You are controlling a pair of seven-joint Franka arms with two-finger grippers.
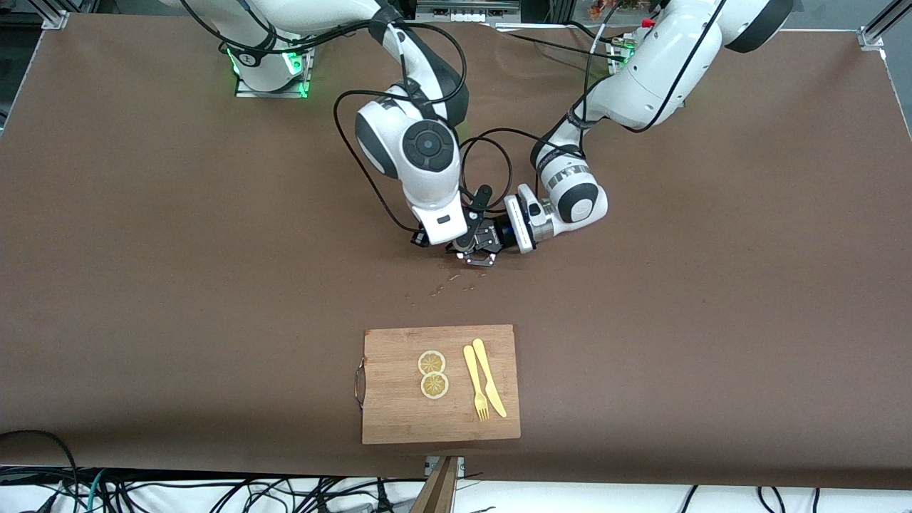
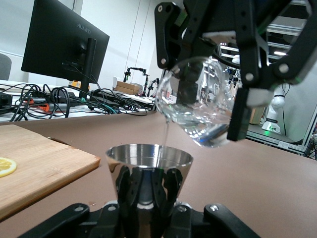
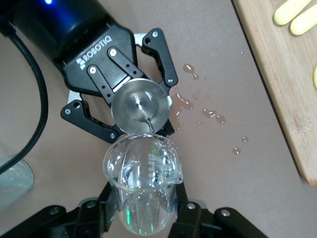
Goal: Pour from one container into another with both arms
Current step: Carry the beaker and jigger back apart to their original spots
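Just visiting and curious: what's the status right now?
Left gripper shut on steel jigger, upright. Right gripper shut on glass cup, tilted above it, thin stream falling in. Droplets on table beside jigger.

the steel jigger [image 2: 148,171] stands upright, clamped between the black fingers [image 2: 130,191] of the left gripper [image 2: 147,198]. just above the jigger the glass cup [image 2: 195,104] is tipped, gripped by the right gripper [image 2: 213,64], and a thin stream of clear liquid [image 2: 165,136] falls from the cup's lip into the jigger's open mouth. beside the jigger a wooden cutting board [image 2: 44,171] lies on the brown table [image 2: 267,183], with two lemon slices near its middle. above the board a dark monitor [image 2: 59,47] stands among tangled cables [image 2: 74,101].
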